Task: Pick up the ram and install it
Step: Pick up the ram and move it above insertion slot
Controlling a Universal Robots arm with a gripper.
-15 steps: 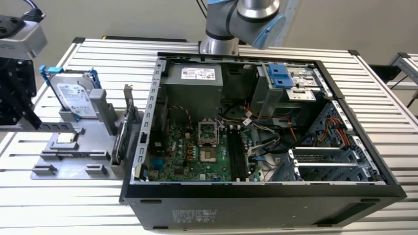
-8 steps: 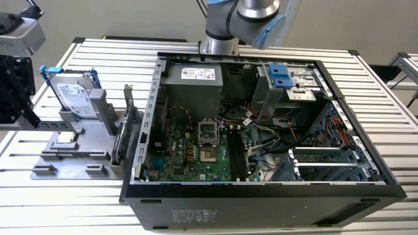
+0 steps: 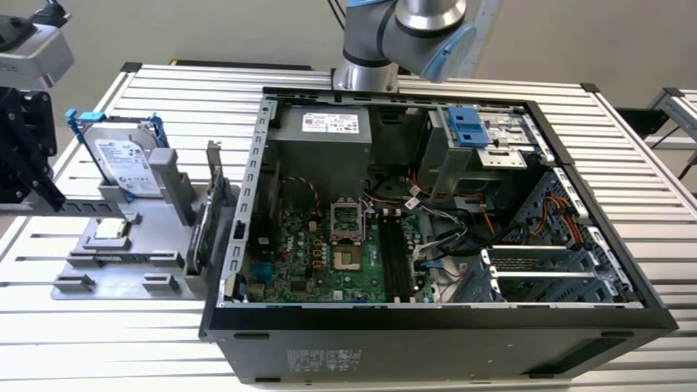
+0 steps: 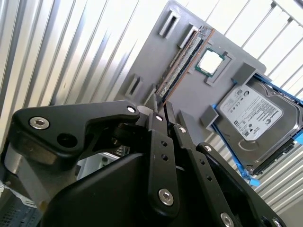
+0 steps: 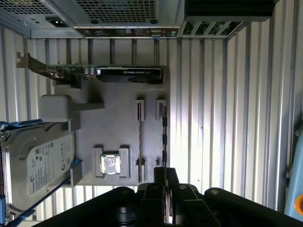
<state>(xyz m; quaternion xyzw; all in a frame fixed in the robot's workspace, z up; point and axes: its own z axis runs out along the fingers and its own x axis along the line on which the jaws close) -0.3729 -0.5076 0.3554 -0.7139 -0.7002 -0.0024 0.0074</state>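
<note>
Lying open on the slatted table (image 3: 109, 351), the computer case (image 3: 436, 351) is the biggest thing, yes?

Yes. The exterior view looks into it: the motherboard (image 3: 316, 253) on its floor, the arm (image 3: 419, 28) rising behind its far side.

And on the exterior view's left of the case?

A grey holder tray (image 3: 147, 245), just beside it. A hard drive (image 3: 122, 163) with blue rails stands at its far end, a graphics card (image 3: 205, 229) on edge along the side nearest the case.

Where's the ram?

Both wrist views give it: the ram (image 4: 183, 61) is held up above the tray, not installed.

And the gripper?

The gripper (image 4: 162, 108) holds the ram around its middle.
</note>
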